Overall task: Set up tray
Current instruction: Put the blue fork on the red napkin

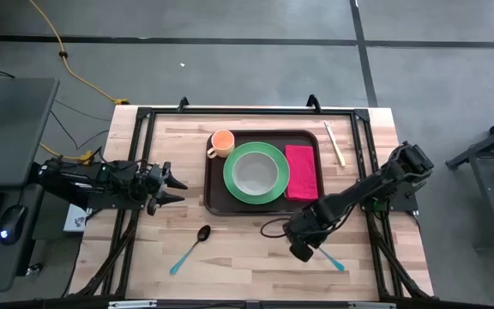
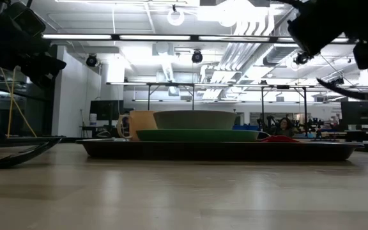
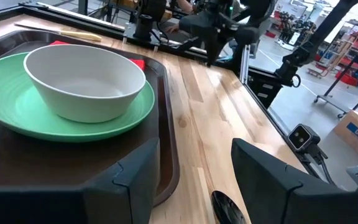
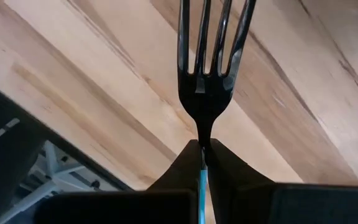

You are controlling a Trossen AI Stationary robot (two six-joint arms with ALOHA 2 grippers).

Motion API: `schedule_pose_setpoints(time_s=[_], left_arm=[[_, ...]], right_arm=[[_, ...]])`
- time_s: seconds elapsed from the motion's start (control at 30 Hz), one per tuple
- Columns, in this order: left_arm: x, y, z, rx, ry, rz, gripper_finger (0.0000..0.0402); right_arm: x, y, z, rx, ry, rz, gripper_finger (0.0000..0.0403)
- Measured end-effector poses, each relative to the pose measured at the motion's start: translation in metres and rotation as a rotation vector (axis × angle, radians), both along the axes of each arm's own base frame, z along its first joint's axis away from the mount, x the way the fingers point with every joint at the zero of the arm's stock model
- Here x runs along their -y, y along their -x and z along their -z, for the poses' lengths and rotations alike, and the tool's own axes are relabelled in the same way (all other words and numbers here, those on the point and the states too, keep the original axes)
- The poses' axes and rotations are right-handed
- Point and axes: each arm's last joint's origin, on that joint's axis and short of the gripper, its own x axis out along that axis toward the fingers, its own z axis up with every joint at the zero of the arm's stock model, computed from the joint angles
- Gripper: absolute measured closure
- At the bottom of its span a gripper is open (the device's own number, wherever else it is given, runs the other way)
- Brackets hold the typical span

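The right gripper (image 4: 204,152) is clamped on a fork (image 4: 207,68) off the tray's (image 1: 215,202) near right corner. Cup (image 1: 221,142), plate (image 1: 256,172), bowl (image 1: 255,174) and napkin (image 1: 302,172) sit loaded; spoon (image 1: 191,247) and, seemingly, chopsticks (image 1: 334,142) wait outside. The left gripper (image 1: 176,189) idles open.

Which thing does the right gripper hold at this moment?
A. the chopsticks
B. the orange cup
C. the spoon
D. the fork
D: in the right wrist view the right gripper is shut on the neck of the fork, whose dark tines stand out past the fingers above the wooden table.
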Motion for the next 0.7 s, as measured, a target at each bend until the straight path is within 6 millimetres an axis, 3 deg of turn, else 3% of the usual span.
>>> schedule_pose_setpoints(time_s=[0.23,0.7], left_arm=[[0.000,0.000,0.000,-0.001,0.000,0.000,0.0172],[0.000,0.000,0.000,-0.002,-0.001,0.000,0.0172]], right_arm=[[0.020,0.002,-0.021,0.064,0.015,0.081,0.0403],[0.087,0.006,-0.048,0.118,0.121,0.260,0.0403]])
